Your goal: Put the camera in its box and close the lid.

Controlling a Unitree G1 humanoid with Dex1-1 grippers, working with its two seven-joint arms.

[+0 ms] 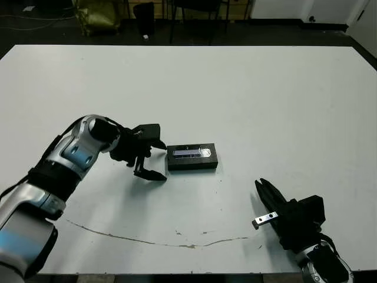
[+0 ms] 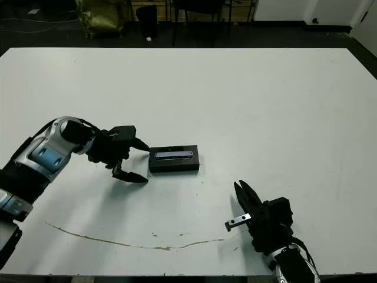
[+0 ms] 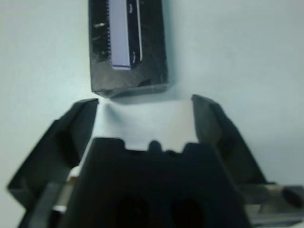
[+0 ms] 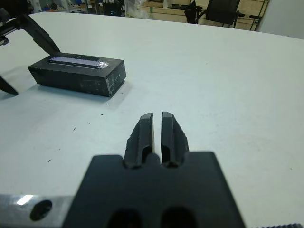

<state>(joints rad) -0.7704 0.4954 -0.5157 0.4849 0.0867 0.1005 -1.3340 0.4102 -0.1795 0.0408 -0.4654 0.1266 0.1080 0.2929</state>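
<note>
Left gripper (image 1: 152,159) stood spread beside the lid (image 1: 192,157); right gripper (image 4: 157,134) pressed together; closed box probably rigid, light, slick; grasp long sides.

Even overhead light, soft shadows, left wrist view blurred throughout

place: lab or office | cues: white table (image 1: 247,88); office chairs (image 4: 223,10); dark floor (image 1: 53,35)
</note>
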